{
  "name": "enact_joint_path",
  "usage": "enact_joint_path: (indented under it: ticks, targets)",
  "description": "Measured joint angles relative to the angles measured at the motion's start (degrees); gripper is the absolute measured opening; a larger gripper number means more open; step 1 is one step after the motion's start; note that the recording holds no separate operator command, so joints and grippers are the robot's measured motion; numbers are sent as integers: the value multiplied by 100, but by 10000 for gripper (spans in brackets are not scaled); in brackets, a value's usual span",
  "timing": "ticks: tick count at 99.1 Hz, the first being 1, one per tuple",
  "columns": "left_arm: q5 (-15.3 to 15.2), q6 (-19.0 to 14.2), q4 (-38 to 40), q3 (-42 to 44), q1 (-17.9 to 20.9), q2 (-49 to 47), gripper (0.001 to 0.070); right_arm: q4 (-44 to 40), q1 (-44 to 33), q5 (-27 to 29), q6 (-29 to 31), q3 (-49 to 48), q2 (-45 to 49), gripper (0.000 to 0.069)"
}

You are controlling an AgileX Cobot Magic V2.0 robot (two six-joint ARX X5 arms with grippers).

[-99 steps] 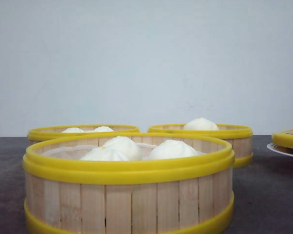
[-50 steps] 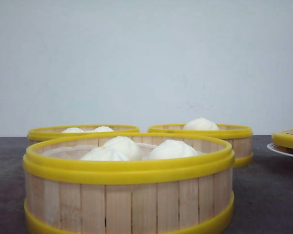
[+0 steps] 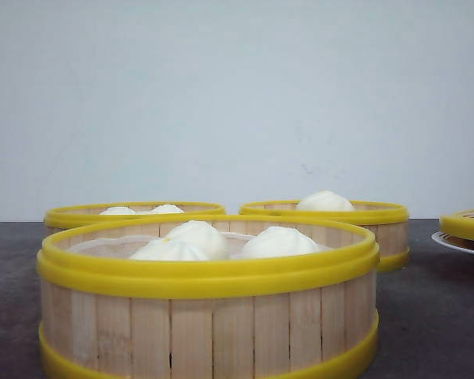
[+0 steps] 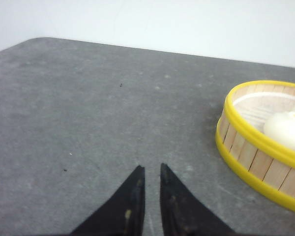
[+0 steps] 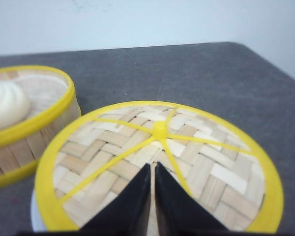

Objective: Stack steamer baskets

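Observation:
Three steamer baskets with pale slat walls and yellow rims stand on the dark grey table, each holding white buns. One basket is close in front, one is back left and one is back right. None rests on another. My left gripper hovers over bare table, shut with nothing in it; a basket lies off to its side. My right gripper is shut and empty above a woven yellow-rimmed lid, beside a basket. Neither gripper shows in the front view.
The woven lid sits on a white plate at the far right of the table. A pale wall runs behind the table. White buns rise slightly above the near basket's rim.

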Motion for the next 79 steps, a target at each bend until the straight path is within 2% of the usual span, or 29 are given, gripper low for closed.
enact_joint_path:
  ticks: [10,23,37,49,65,79]
  targets:
    - [13,-166,-13,0,0,0,29,2,0,0,568,0,0,11]
    - [177,-330,-46,0,0,0,29,15,0,2,907,0,0,11]
    - [186,-863,-13,0,0,0,26,267,0,0,1261,4,0,11]
    - [192,-1178,-192,131,0,15,24,90,0,7,1482,264,85,10]
    - [195,-1259,-385,953,0,363,24,90,0,52,1419,1298,813,10]
    - [195,-1213,-494,1941,0,1078,24,-258,0,149,890,2490,1930,9]
